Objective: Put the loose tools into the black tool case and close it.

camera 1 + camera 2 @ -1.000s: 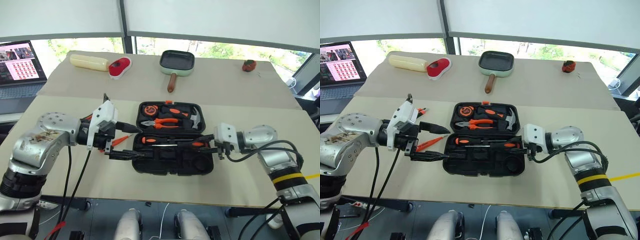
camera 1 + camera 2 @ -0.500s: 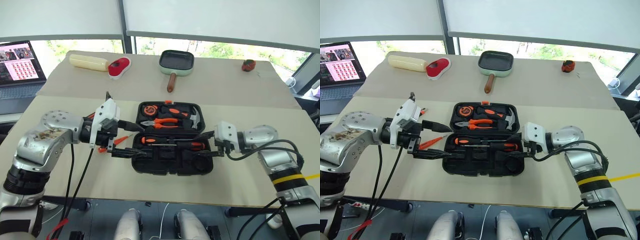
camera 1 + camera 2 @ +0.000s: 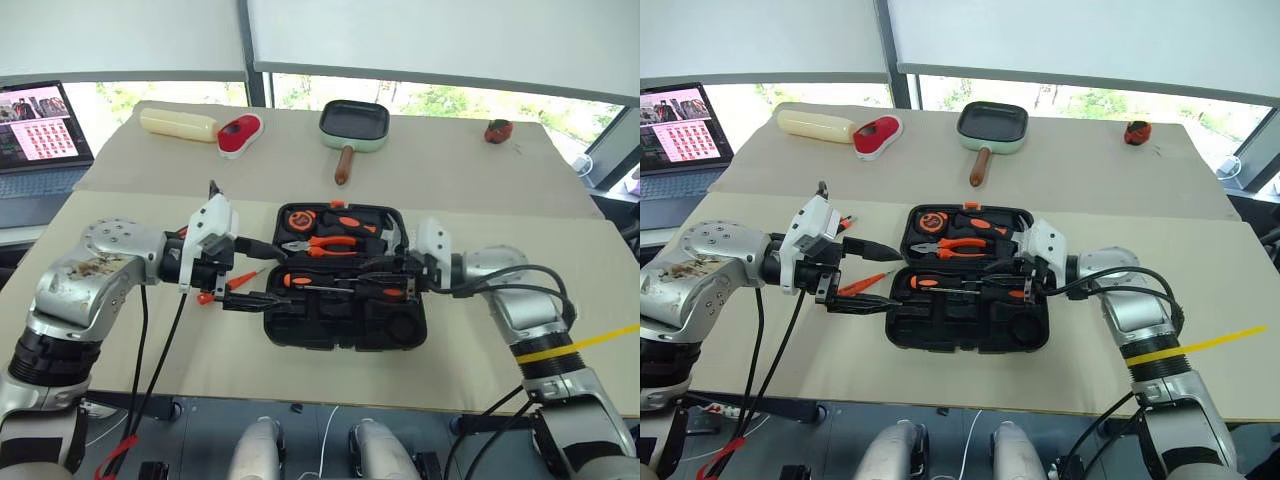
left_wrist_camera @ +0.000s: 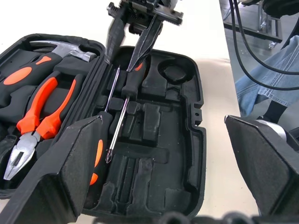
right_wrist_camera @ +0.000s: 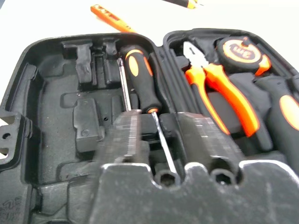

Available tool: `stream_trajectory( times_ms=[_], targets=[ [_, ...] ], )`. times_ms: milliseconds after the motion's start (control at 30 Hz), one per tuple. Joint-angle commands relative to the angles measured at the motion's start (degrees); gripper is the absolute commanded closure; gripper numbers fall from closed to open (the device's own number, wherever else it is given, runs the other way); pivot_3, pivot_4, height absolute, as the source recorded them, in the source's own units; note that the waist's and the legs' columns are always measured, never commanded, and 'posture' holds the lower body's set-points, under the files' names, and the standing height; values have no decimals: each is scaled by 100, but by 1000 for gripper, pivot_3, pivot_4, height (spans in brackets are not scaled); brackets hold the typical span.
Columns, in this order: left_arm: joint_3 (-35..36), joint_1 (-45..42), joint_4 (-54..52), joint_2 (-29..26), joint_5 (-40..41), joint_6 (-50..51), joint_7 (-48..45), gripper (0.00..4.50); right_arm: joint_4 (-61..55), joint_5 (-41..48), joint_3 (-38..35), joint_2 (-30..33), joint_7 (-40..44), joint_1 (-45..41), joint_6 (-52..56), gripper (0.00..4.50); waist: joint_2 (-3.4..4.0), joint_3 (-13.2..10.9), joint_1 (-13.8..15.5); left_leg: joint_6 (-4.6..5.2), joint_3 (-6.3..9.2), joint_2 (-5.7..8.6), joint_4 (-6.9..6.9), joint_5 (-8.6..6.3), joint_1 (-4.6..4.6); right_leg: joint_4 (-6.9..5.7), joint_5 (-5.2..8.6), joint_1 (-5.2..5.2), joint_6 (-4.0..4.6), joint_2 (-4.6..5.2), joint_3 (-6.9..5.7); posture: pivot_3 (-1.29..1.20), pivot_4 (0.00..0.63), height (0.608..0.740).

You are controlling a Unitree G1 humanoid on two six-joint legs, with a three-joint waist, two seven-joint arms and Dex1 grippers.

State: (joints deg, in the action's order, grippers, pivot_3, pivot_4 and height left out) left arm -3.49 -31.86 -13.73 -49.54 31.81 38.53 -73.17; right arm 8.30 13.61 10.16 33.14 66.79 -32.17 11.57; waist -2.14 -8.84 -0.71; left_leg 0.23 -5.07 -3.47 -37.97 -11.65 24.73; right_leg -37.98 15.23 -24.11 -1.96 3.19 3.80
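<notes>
Left gripper [image 3: 255, 272] spread wide and empty at the left edge of the open black tool case [image 3: 345, 325], two screwdrivers [image 4: 122, 98] in its near half; right gripper [image 3: 385, 277] over one handle, grip indeterminate.

My black tool case [image 3: 345, 325] lay open and flat on the table, two black-and-orange-handled screwdrivers [image 5: 140, 79] resting side by side in its near half, while the thin orange tester screwdriver [image 3: 862, 284] lay loose on the table just off its left edge
</notes>
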Motion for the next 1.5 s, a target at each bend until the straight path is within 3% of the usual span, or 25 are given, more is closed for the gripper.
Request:
stream_trajectory(
  times_ms=[33,467,733,833,1033,1200,1300,1500],
  targets=[
    [76,-39,-61,-4,13,-132,4,0,-161,-121,139,-6,28,68,-18,4459,0,0,0,0,0,0,0,0,0,0,0,0,0,0,0,0,150,740],
    [60,51,-68,38,-22,-190,72,0,-126,-1546,1158,167,-312,12,347,4459,-26,20,-26,-4,0,-12,0,2,-32,-6,-4,22,8,-11,0,0,150,740],
    [586,525,-187,-156,89,2,414,0,-1555,-135,-62,108,-397,-13,1511,4459,-27,18,-9,-4,-1,-16,0,2,-44,-2,-3,41,10,-11,-1,0,150,740],
    [1308,1234,-337,-280,87,220,907,0,-2187,552,-680,255,-489,51,2228,3770,-25,17,-33,-6,-4,-21,0,4,-4,-9,-7,-10,15,-11,2,0,150,740],
    [3511,3689,-545,-303,-218,330,1417,0,-3617,1616,-1490,579,-788,797,3219,1656,-27,17,-33,-8,-3,-34,15,-2,-6,0,-3,-12,23,-12,-6,0,150,740],
    [3993,4535,-512,-296,-409,135,1565,0,-4458,2139,-1643,384,-1521,1284,3712,41,-30,17,45,-15,-6,-28,13,2,-13,0,-1,-7,27,8,-16,0,150,740],
    [3603,4275,-628,-478,-352,195,1616,0,-4806,2328,-1584,382,-1770,1458,3824,41,-34,18,96,-17,-6,-27,13,4,-15,5,1,-5,28,16,-22,0,150,740],
    [2124,2837,-145,-995,-605,244,1523,0,-4757,2445,-1530,509,-1915,1423,3728,41,-38,20,121,-18,-18,-24,13,6,-11,20,-7,-3,33,16,-29,0,150,740]
  ],
)
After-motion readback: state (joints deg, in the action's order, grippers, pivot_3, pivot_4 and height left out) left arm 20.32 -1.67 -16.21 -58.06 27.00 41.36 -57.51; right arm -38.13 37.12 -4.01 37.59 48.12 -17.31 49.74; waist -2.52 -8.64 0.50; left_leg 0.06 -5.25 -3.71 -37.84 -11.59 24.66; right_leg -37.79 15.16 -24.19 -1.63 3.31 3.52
